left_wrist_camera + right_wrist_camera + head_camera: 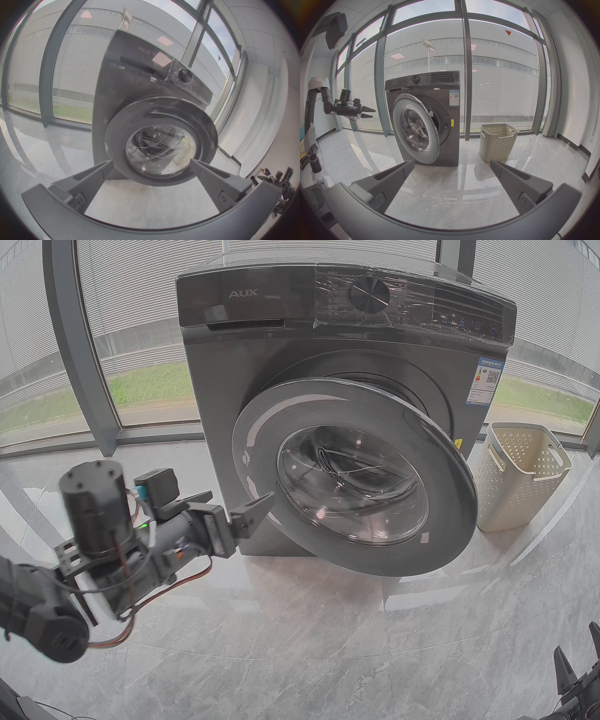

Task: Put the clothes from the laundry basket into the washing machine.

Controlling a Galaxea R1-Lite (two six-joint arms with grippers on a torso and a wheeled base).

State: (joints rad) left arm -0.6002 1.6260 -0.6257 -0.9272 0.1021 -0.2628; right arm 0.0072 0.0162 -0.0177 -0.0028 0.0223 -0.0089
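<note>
1. One washing machine [250, 365], dark grey, stands on the pale marbled floor [312, 646] against the tall windows [144, 334]. Its round glass-fronted door [350, 477] is swung partly out from the front.
2. One cream laundry basket [522, 477] with perforated walls stands upright on the floor just beside the machine, on the robot's right. From here I cannot make out any clothes in it.
3. The left gripper [151, 165] is held up at door height, pointing at the door's outer edge on the robot's left, jaws spread wide with nothing between them. I cannot tell whether a fingertip touches the rim.
4. The right gripper [452, 165] sits low and well back from the machine and basket, jaws also spread apart and holding nothing.
</note>
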